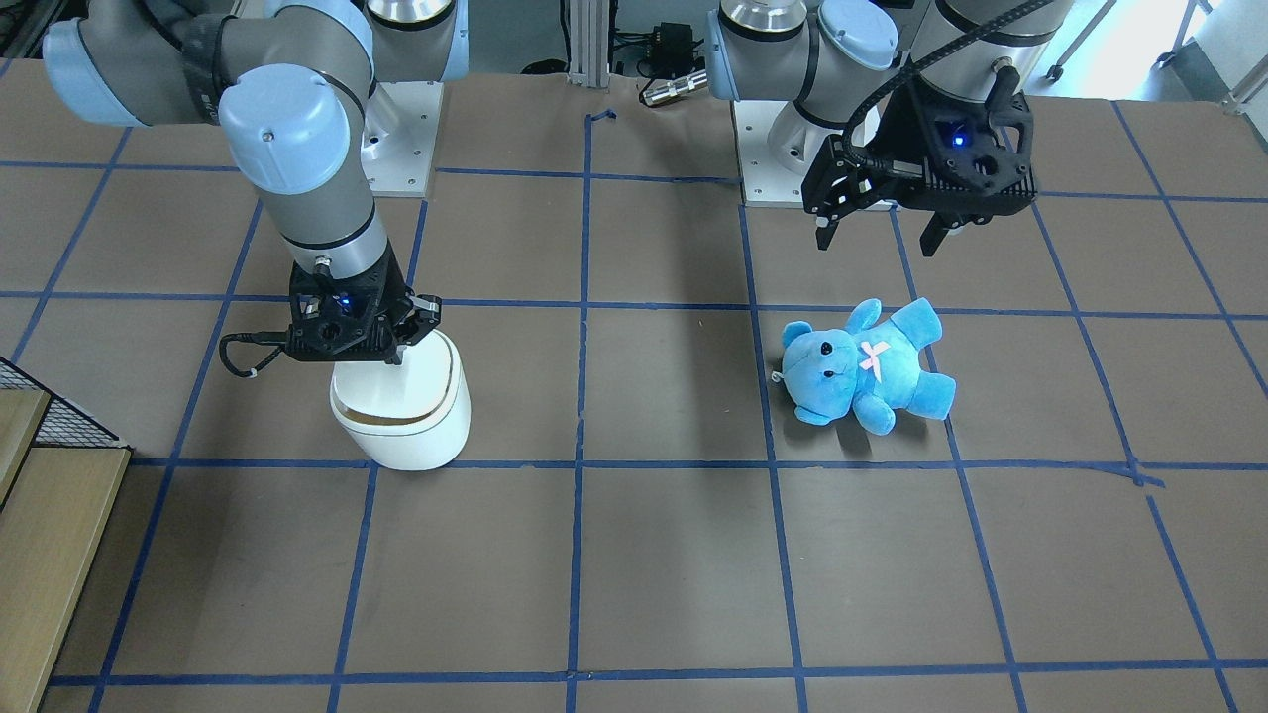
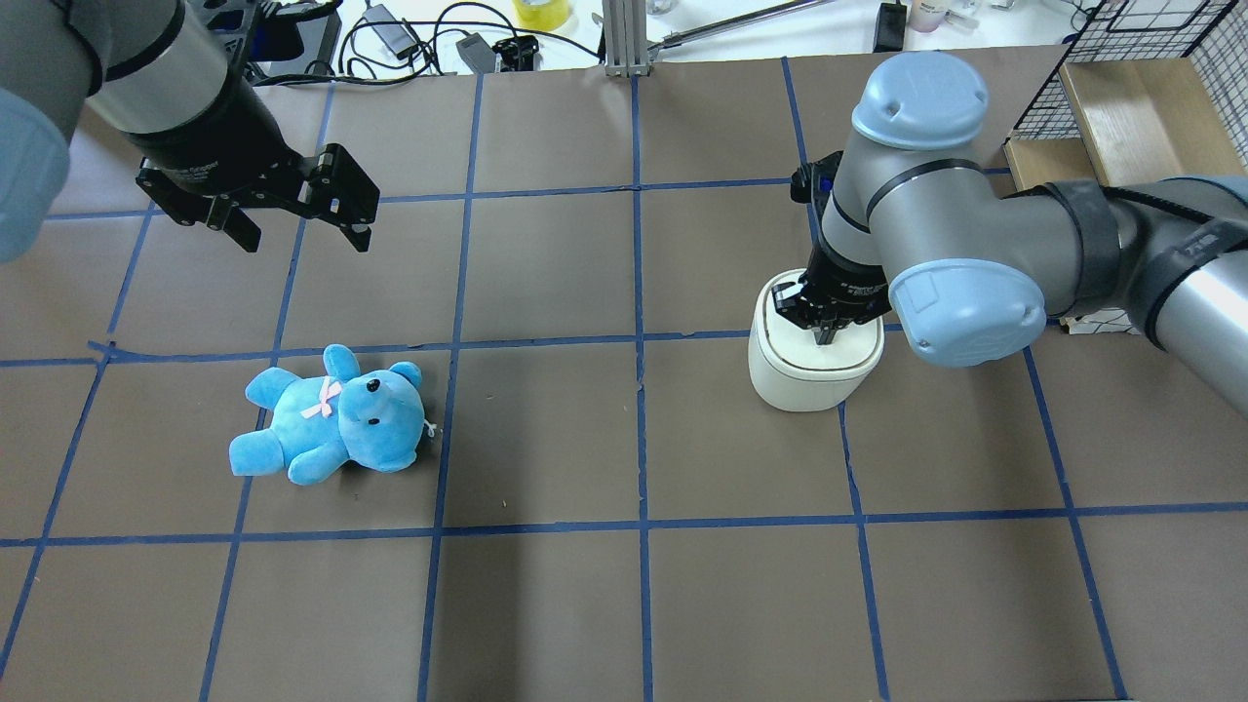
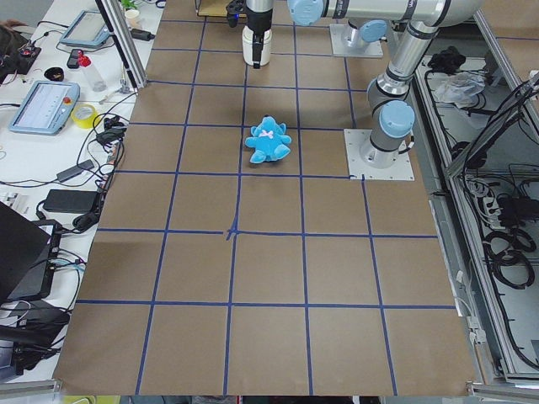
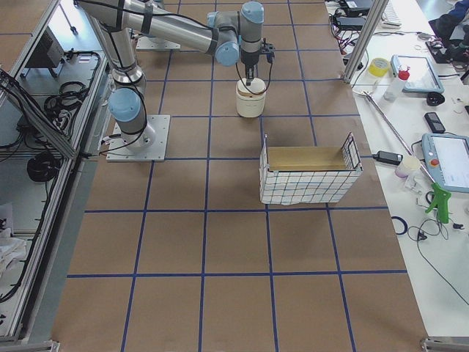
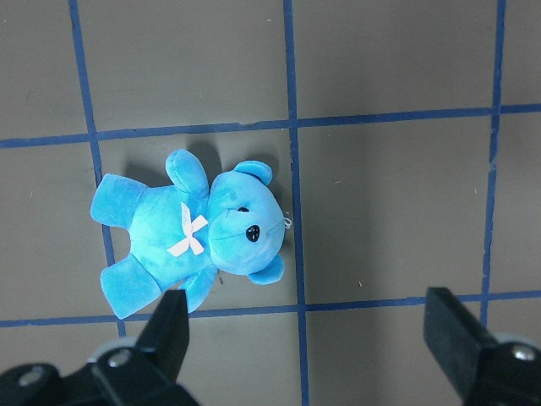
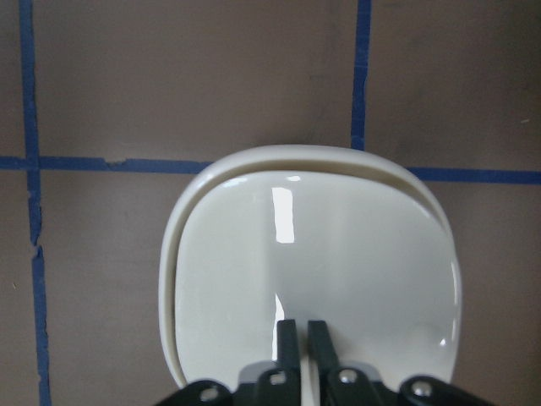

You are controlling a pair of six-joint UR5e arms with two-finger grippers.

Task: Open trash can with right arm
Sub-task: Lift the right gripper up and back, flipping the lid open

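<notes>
**Trash can (image 1: 406, 431) directly under R gripper; lid not yet sprung**

Fig. legend. The can stands upright on the brown table (image 1: 674, 574), on the robot's right side, straddling a blue tape line. It is rounded-square in plan, so there is no real long axis to line up with. The flat lid (image 6: 338, 245) faces straight up.

The R arm (image 2: 926, 234) comes down over it, w/ the R gripper (image 6: 303, 330) vertical, its two fingers pressed together into one narrow tip. In the wrist view that tip sits on the lid's near half, not mid-lid. The tip's reflection runs up to meet it, so contact seems likely, but it can't be confirmed. A thin crescent of rim shows along the lid's far edge. Whether that means the lid has begun to tip can't be told.

Key relation: the lid lies straight below the tip, so the coming move is judged to be a short push down along the gripper's own axis, w/ no sideways travel needed.

The L gripper (image 2: 302, 239) hangs well apart on the other side of the table, fingers spread wide and holding nothing. A blue teddy (image 2: 331, 414) lies on the table near it. A wire-sided basket (image 4: 308, 176) stands on the can's outer side, apart from it. Nothing stands btw. the R fingers and the lid. The main risk, as judged, is the light can sliding or tilting under an off-centre press.
</notes>
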